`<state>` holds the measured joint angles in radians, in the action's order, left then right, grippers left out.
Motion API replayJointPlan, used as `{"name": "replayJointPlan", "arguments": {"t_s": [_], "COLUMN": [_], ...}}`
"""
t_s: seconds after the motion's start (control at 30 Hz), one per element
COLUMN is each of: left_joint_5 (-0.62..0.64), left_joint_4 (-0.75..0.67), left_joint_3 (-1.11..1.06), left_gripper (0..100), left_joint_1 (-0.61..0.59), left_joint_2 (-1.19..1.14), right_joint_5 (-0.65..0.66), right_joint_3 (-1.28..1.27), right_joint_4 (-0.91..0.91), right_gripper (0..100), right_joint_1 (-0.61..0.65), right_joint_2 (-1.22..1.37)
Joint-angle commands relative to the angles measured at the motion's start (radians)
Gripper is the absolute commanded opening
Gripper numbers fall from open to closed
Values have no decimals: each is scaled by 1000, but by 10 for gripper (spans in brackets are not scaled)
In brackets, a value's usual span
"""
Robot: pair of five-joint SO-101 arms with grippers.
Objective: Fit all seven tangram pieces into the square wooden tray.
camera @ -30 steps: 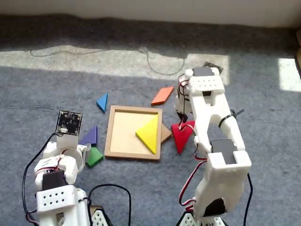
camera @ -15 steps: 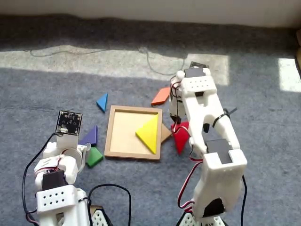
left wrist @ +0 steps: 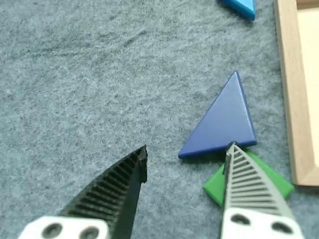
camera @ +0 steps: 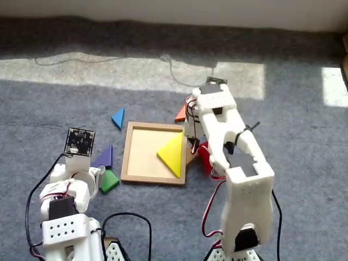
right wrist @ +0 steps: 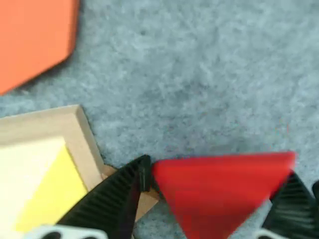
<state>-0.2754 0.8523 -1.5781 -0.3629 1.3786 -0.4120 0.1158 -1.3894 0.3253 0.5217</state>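
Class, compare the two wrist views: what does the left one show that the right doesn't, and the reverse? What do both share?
Left wrist view: open left gripper, dark blue triangle, green piece, light blue piece. Right wrist view: right gripper open at the red triangle, orange piece, yellow triangle. Both: wooden tray and grey carpet.

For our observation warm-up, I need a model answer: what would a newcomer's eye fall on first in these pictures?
The big yellow triangle lying in the square wooden tray stands out first. Just beside the tray, the right gripper is open at a bright red triangle. On the tray's other side, the left gripper hangs open by a dark blue triangle.
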Motion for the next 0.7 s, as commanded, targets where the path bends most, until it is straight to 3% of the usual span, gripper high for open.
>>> {"name": "replayJointPlan", "arguments": {"t_s": [0.0,0.47,0.57,0.67], "left_joint_5": [6,6,6,6], "left_joint_4": [-18,-18,-18,-18], "left_joint_3": [5,5,5,5], "left_gripper": [259,259,259,259], "left_joint_1": [10,10,10,10], "left_joint_2": [13,13,13,13], "right_joint_5": [9,11,55,232], "right_joint_3": [27,27,36,96], "right_joint_4": [-1,-116,-107,-116], "right_gripper": [365,347,237,69], "right_joint_1": [8,-7,-33,-41], "right_joint_2": [25,24,16,-16]}}
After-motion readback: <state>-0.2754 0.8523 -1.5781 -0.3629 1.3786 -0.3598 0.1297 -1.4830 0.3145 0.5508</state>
